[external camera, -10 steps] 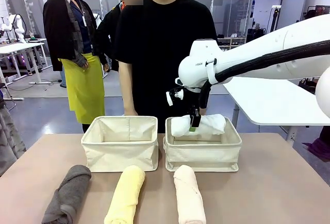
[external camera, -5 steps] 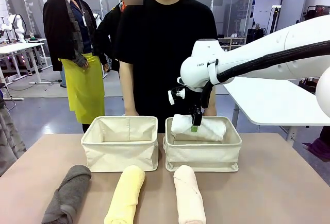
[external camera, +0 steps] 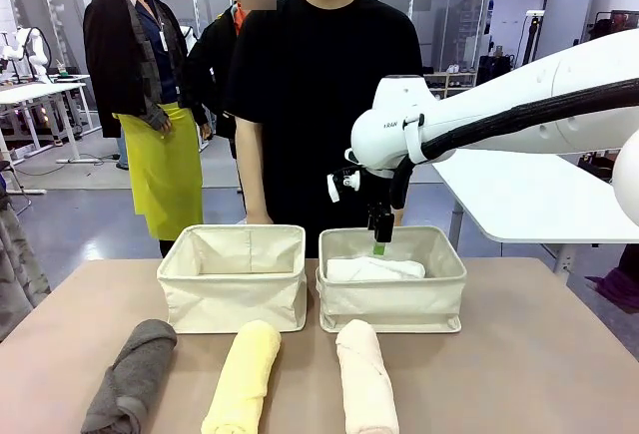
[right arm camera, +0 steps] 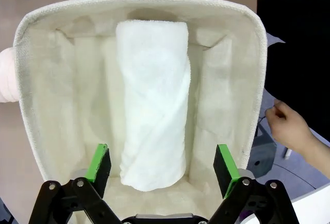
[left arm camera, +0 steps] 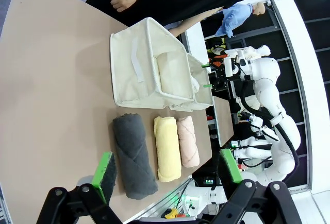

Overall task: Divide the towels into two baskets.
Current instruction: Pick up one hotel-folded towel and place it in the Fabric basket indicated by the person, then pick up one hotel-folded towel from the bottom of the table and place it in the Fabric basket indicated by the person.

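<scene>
While the right jaws hang spread wide and empty over the basket (right arm camera: 258, 80), the white towel (right arm camera: 153, 100) lies on its floor, centre frame, apart from them; left jaws gape too.

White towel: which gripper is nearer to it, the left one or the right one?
Right. The right gripper hangs open directly above the white towel in its basket. The left gripper, open, is far off, near the dark grey towel.

There are four towels, white towel (external camera: 374, 269), grey towel (external camera: 130, 379), yellow towel (external camera: 243, 379), peach towel (external camera: 365, 379), and two baskets, left basket (external camera: 232, 299), right basket (external camera: 391, 304)
</scene>
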Robot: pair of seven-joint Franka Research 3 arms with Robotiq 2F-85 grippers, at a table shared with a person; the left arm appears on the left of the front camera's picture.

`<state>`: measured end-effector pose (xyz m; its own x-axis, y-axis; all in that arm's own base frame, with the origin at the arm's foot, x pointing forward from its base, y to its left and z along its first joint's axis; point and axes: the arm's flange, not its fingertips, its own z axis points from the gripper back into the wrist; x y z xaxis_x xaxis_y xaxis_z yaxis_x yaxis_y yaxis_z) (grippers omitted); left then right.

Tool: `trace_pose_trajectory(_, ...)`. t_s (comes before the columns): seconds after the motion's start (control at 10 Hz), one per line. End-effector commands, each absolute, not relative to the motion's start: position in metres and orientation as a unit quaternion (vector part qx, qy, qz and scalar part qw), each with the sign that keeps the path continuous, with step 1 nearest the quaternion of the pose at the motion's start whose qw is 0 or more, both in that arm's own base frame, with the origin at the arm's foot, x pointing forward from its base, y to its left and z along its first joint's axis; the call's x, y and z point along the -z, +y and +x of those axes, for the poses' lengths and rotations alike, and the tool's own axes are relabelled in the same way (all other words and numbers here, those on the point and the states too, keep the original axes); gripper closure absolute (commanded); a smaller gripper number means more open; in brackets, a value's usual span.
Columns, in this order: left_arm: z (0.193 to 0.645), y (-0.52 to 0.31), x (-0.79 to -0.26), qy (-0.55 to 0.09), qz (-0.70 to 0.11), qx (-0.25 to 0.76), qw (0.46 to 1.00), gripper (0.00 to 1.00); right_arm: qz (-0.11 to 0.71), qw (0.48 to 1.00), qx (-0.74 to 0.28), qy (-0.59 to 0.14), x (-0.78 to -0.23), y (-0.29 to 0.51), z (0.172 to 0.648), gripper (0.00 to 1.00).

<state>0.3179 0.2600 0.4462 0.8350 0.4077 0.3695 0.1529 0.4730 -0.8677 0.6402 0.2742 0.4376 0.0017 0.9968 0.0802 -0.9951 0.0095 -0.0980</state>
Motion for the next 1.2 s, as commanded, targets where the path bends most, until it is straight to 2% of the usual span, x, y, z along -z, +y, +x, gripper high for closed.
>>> trace_pose_trajectory(0.0, 0.316, 0.262, -0.448, -0.282, -0.512, -0.076, 0.808, 0.00, -0.035, 0.738, -0.668, -0.087, -0.444, 0.263, 0.626, 0.00)
trace_pose_trajectory(0.1, 0.316, 0.262, -0.448, -0.282, -0.512, -0.076, 0.808, 0.00, -0.006, 0.708, -0.704, -0.063, -0.438, 0.274, 0.640, 0.00)
trace_pose_trajectory(1.1, 0.316, 0.262, -0.448, -0.282, -0.512, -0.076, 0.808, 0.00, -0.006, 0.708, -0.704, -0.063, -0.438, 0.274, 0.640, 0.00)
